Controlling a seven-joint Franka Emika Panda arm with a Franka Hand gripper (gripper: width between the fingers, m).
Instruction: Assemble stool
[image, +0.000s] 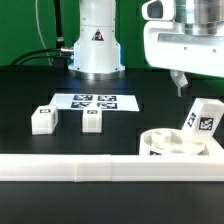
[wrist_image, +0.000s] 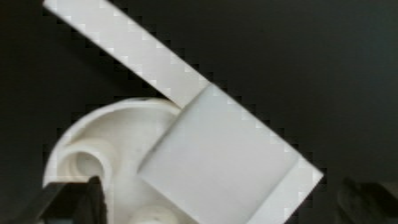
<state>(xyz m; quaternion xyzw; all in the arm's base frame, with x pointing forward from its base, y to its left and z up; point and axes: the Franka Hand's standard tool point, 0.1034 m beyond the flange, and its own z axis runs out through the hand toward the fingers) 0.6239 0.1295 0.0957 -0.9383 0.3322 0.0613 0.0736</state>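
While the jaws hang wide and empty at the upper right of the exterior view, one leg (image: 201, 118) stands tilted on the seat (image: 160, 146) just below them, at the lower right. The seat is a thick white round disc with a hollow in its top. The leg is a short white block with a black-and-white tag on its face. A second leg (image: 43, 118) and a third leg (image: 92, 120) rest on the black worktop (image: 30, 95) left of centre, just below the marker board (image: 95, 101). A white rail (image: 80, 168) crosses the bottom.
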